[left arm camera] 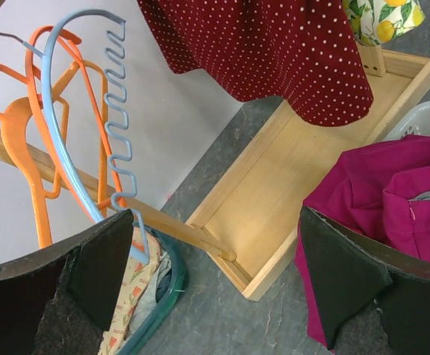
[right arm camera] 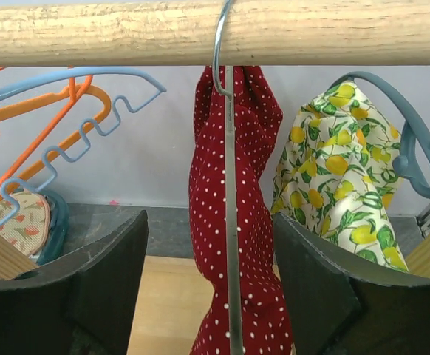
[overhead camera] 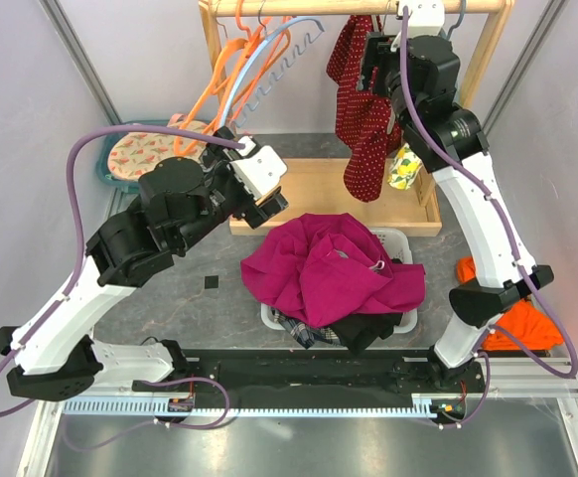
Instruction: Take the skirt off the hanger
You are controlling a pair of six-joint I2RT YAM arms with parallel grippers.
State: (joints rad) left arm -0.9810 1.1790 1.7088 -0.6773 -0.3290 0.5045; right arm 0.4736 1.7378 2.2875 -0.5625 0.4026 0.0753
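Note:
A dark red skirt with white dots (overhead camera: 361,109) hangs from a thin metal hanger (right arm camera: 228,185) hooked over the wooden rail (right arm camera: 200,33). It also shows in the right wrist view (right arm camera: 233,222) and the left wrist view (left arm camera: 274,52). My right gripper (right arm camera: 211,285) is open, high by the rail, its fingers either side of the hanger wire and the skirt, not touching. In the top view the right gripper (overhead camera: 373,62) is against the skirt's top. My left gripper (overhead camera: 267,199) is open and empty, high over the wooden base's left end.
Orange and blue empty hangers (overhead camera: 254,60) hang at the rail's left. A lemon-print garment (right arm camera: 340,177) hangs right of the skirt. A white basket (overhead camera: 400,243) holds a magenta garment (overhead camera: 319,268). A teal basket (overhead camera: 120,159) sits far left. An orange cloth (overhead camera: 522,318) lies right.

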